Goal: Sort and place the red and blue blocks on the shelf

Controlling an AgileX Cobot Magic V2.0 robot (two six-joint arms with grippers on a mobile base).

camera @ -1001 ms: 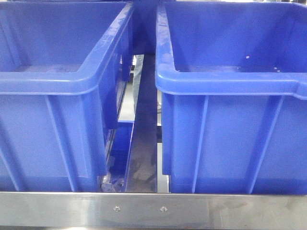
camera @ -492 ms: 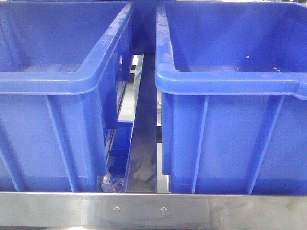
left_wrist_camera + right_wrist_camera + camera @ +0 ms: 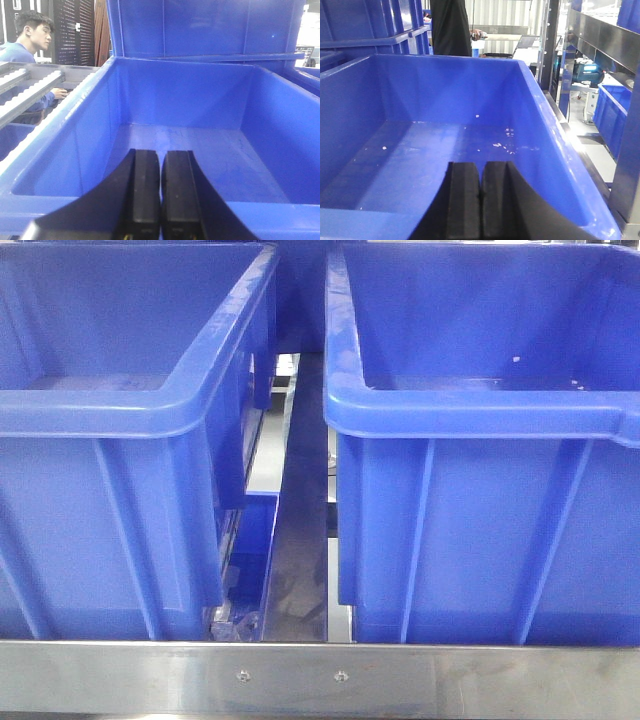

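No red or blue block shows in any view. The shelf (image 3: 320, 677) is a brushed steel rack level; its front rail with two small screws runs along the bottom of the front view. My left gripper (image 3: 160, 155) is shut with nothing between its black fingers, held just above the near rim of an empty blue bin (image 3: 185, 145). My right gripper (image 3: 481, 165) is shut too and holds nothing, hovering at the near rim of another blue bin (image 3: 445, 145) whose floor carries only white specks. Neither gripper appears in the front view.
Two large blue bins (image 3: 120, 440) (image 3: 480, 440) stand side by side on the shelf with a narrow gap (image 3: 295, 540) between them. More blue bins are stacked behind. A seated person (image 3: 30, 45) is at the left, and a standing person (image 3: 451, 27) is beyond the right bin.
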